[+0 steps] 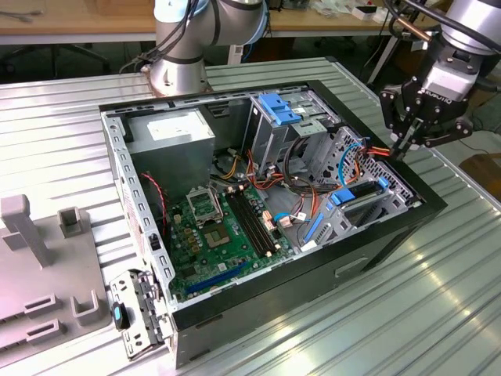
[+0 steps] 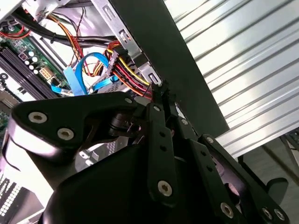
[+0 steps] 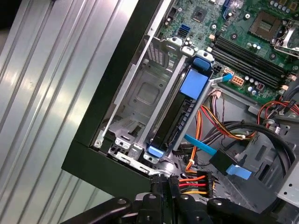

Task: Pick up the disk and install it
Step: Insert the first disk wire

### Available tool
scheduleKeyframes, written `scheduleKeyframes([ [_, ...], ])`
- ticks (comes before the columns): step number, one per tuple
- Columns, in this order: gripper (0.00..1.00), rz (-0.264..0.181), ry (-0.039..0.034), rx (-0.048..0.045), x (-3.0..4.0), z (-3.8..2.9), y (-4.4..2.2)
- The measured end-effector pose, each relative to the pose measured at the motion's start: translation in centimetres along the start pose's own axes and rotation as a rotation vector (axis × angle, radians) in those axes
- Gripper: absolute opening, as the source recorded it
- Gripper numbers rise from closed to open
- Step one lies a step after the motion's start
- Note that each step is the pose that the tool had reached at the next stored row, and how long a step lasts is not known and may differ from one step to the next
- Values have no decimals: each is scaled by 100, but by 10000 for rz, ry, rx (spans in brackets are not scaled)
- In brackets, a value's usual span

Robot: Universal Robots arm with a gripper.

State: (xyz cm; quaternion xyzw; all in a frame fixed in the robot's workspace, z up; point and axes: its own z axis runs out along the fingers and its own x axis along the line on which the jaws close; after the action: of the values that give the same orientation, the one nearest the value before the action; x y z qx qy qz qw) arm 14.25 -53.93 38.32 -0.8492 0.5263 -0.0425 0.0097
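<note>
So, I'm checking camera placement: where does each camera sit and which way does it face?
Exterior view: off the arm, high, looking down into the open case; shows the arm and, at the exterior view's right, the gripper.
First wrist view: on the wrist, looking past the gripper at the disk in the cage.
Second wrist view: on the wrist, behind the gripper, facing cables and the case wall.
Both wrist views share the gripper beside the cables.

Dark disk with bright blue rails, standing on edge, seated in the grey drive cage
</note>
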Motion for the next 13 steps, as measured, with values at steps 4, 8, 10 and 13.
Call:
scheduleKeyframes([
  [4,17,316,-17,-2,-7,-2,14],
  [8,17,680,-15,-14,-11,-2,22],
  [10,17,985,-9,-26,-13,-3,27],
  [13,17,1421,0,-43,-17,-3,36],
])
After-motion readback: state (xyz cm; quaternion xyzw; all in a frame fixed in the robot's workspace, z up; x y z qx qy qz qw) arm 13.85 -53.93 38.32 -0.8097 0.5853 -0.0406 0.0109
